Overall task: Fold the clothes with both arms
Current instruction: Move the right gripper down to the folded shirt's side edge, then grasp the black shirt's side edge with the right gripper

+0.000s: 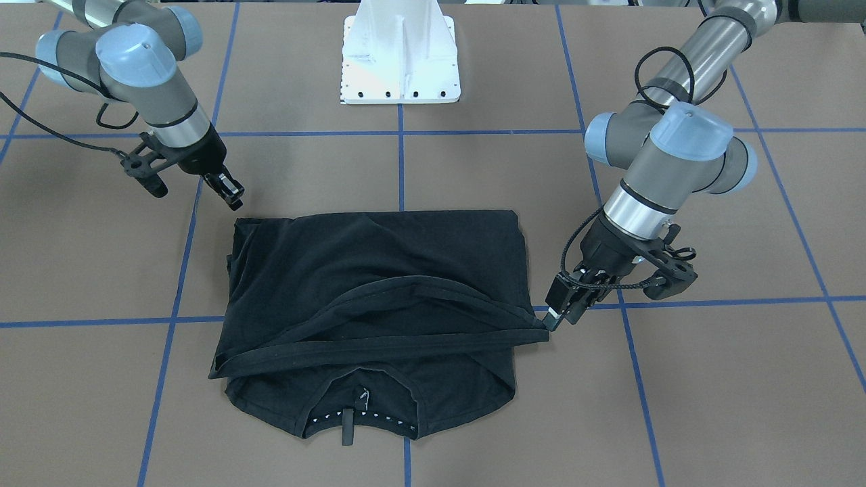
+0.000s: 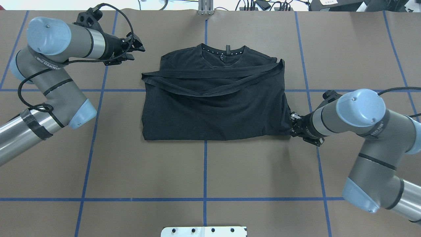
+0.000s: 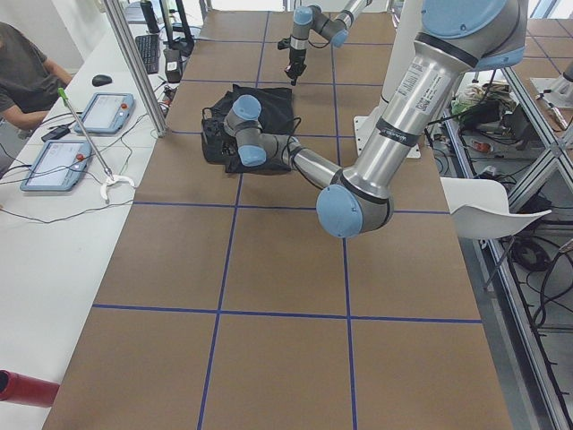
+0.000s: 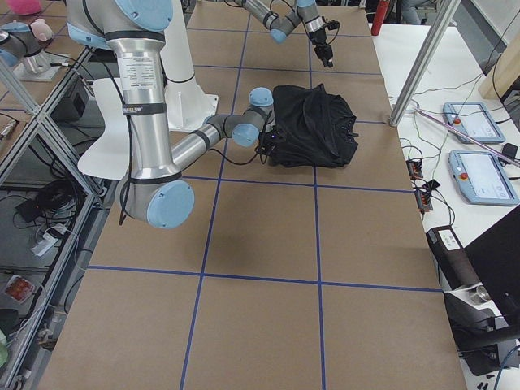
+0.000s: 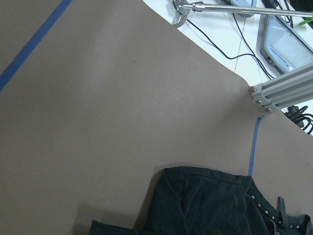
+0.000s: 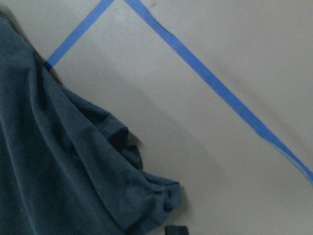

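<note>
Lying folded: one T-shirt (image 1: 379, 270) (black), two arms (image 2: 59, 92) (image 2: 371, 158)

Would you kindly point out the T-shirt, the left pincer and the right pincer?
T-shirt (image 2: 213, 112): overhead view, middle of the cloth.
left pincer (image 2: 136, 50): overhead view, between its fingertips.
right pincer (image 1: 233, 194): front-facing view, between its fingertips.

No readable text anywhere; only blurred, illegible lettering on left arm (image 2: 56, 85) and right arm (image 2: 371, 131) bands

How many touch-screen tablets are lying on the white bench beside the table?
2. One tablet lies near the metal post, the other tablet just beside it, closer to the right-side camera. More may lie outside the views.
</note>
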You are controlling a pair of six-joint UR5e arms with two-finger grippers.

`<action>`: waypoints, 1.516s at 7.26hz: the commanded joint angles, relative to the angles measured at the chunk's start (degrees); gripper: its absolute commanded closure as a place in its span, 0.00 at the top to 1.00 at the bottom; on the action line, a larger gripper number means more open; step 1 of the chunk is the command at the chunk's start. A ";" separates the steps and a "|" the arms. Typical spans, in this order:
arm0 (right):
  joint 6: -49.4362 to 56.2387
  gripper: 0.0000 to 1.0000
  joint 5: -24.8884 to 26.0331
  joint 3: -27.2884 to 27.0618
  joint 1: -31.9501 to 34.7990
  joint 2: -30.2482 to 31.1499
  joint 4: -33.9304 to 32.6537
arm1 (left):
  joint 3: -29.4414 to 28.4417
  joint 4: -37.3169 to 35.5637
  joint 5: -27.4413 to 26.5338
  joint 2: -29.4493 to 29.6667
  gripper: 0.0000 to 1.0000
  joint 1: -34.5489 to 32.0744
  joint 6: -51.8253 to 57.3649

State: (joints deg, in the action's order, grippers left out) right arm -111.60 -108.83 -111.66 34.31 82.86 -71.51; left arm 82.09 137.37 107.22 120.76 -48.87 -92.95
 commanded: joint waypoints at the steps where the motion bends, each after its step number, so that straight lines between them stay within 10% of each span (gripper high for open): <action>1: -0.37 0.00 0.11 -1.38 -0.21 1.44 -0.03 | 0.00 0.00 0.01 -0.09 0.57 0.00 -0.04; 3: -0.29 0.63 1.25 1.51 -0.48 -1.10 0.06 | 0.09 0.00 0.01 -0.09 0.57 0.00 -0.21; 4: -0.29 0.76 2.30 4.05 -0.48 -3.12 0.06 | 0.09 0.00 -0.08 -0.09 0.57 0.00 -0.30; 11: 0.06 0.63 2.49 8.20 -0.65 -5.77 0.06 | 0.09 0.00 -0.16 -0.18 0.58 0.00 -0.48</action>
State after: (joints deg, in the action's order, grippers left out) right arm -111.53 -106.36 -104.54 33.67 77.87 -71.45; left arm 82.15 137.38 107.05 120.62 -48.87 -93.36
